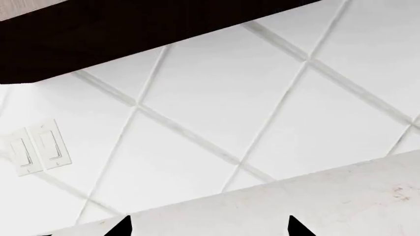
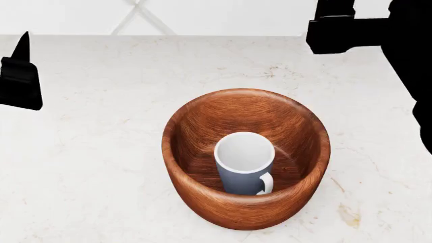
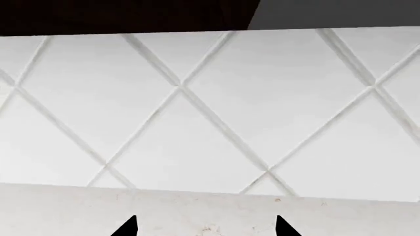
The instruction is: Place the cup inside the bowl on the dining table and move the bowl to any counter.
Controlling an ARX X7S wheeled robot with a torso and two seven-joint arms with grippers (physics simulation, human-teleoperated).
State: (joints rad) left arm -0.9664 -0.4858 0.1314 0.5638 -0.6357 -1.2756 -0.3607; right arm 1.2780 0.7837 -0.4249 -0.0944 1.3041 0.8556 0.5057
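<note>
One large reddish-brown wooden bowl (image 2: 246,158) is sitting on the off-white, beige-veined marble-look counter (image 2: 88,152), with one slate-blue cup (image 2: 244,163) standing upright inside, white handle facing the camera. Two black grippers are hovering apart from it: left gripper (image 1: 206,227) and right gripper (image 3: 206,226), both spread, holding nothing, facing a diamond-tiled white wall (image 3: 210,108).

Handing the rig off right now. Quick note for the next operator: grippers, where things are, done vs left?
Left gripper: open, holding nothing, facing the tiled wall.
Right gripper: open, holding nothing, also facing the wall.
Cup: upright inside the bowl, handle toward the robot.
Bowl: resting on the marble-look counter, both arms clear of it.
Done: cup in bowl, bowl on counter.
Left: apparently nothing; just keep the arms away.
</note>
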